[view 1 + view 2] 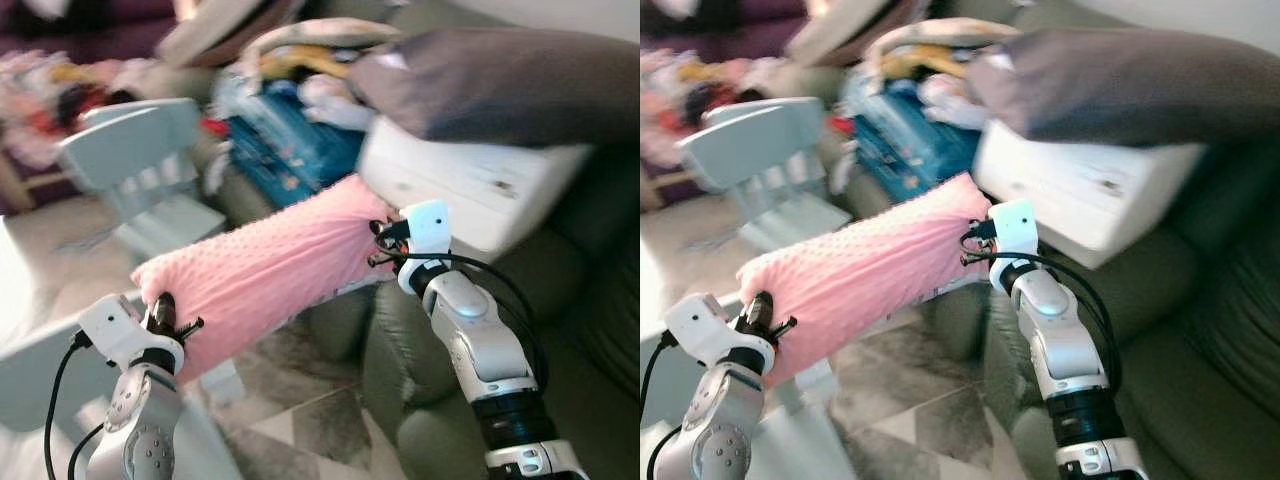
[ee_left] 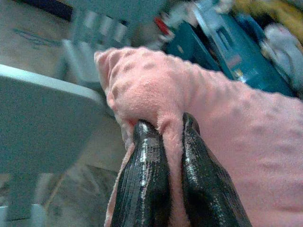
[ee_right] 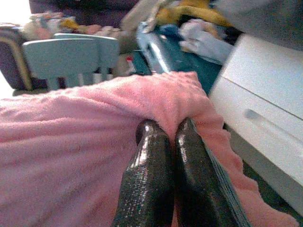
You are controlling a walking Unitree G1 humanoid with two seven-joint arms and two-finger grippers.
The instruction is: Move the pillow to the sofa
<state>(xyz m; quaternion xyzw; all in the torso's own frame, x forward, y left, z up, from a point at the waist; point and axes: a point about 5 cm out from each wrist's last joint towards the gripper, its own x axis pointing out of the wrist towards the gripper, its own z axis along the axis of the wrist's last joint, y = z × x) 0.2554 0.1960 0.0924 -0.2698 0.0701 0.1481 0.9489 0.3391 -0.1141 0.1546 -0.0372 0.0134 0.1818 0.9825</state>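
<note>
Sofa (image 1: 420, 400), dark green, sits at the robot's right and ahead, seat low and partly bare; a white drawer unit (image 1: 470, 185) lies on it further back with a grey cushion (image 1: 500, 85) on top; beyond, a heap of clothes and a blue box (image 1: 285, 145); a pale blue chair (image 1: 140, 165) stands on the left over the stone-tile floor (image 1: 300, 420). Pillow (image 1: 265, 270), pink and dimpled, hangs in the air between the two arms, off the sofa; its long axis runs from low at the robot's left up to the right, the right end nearest the drawer unit and just over the sofa's edge. Left pincer (image 2: 165, 156) is clenched on a pinch of fabric at the pillow's lower left end; right pincer (image 3: 168, 151) is clenched on the upper right end; both grips look shallow. Judged: carry under way, drop not yet done; right arm is nearer the sofa, so the pillow would go rightward and down onto the bare seat.
</note>
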